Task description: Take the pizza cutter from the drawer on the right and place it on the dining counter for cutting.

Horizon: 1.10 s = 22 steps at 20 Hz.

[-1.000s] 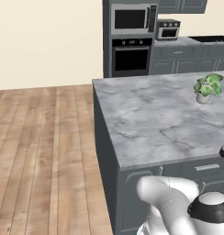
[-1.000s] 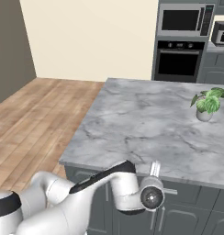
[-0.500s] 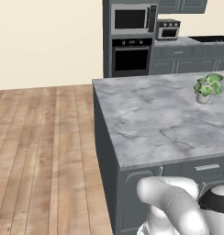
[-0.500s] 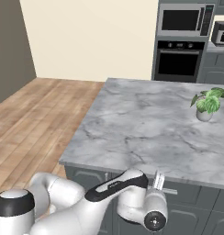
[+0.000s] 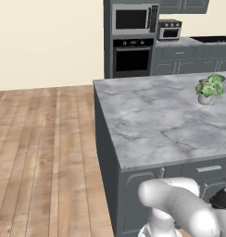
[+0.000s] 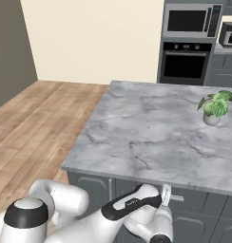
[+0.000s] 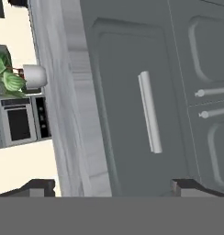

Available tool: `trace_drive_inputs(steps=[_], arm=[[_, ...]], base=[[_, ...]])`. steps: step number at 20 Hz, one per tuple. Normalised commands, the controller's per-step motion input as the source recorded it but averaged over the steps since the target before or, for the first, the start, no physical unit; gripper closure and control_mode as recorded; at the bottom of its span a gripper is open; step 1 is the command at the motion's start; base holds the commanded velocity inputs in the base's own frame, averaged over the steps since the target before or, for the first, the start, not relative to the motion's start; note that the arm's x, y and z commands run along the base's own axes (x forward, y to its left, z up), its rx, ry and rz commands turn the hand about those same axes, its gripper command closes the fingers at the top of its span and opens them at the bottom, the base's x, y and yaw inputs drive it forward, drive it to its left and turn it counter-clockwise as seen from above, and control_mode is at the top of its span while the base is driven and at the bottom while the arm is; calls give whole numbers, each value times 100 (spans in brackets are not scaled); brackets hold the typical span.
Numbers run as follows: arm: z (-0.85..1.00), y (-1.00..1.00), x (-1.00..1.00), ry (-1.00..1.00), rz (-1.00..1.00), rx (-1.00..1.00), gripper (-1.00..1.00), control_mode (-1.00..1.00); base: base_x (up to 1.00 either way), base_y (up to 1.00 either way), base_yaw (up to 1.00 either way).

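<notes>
Arm has dropped below the marble desk edge since a second ago. Hand spread wide, empty, facing the shut drawer, short of its bar handle. Pizza cutter presumably inside. Next: grab handle.

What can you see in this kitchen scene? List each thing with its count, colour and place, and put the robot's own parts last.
Marble-topped island: one, grey-veined white top on a dark grey base, centre of the room.
Potted plant: one, green leaves in a white pot, on the island's far right.
Drawer: one, dark grey, shut, under the island's edge, facing the hand camera.
Handle: one, slim metal bar, on the drawer front.
Cabinet doors: two, dark grey, beside the drawer.
Microwave: one, dark, built in above the oven.
Oven: one, black, in the back wall.
Floor: wood planks, left of the island.
Arm: one, white, low before the island.
Claw: one, dark tips, open, facing the drawer.
</notes>
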Motion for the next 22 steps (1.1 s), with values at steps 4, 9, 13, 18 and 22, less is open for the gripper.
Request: trace_drive_inputs(steps=[4,9,13,18,22], arm=[[-38,0,11,-15,0,1,-100,-100],[-24,0,19,-14,0,3,-100,-100],[-20,-4,28,-12,0,4,-100,-100],[-25,-3,29,-10,0,3,-100,-100],[-37,0,20,-5,0,0,-100,-100]], base=[[0,0,0],[0,0,0],[0,0,0],[0,0,0],[0,0,0]])
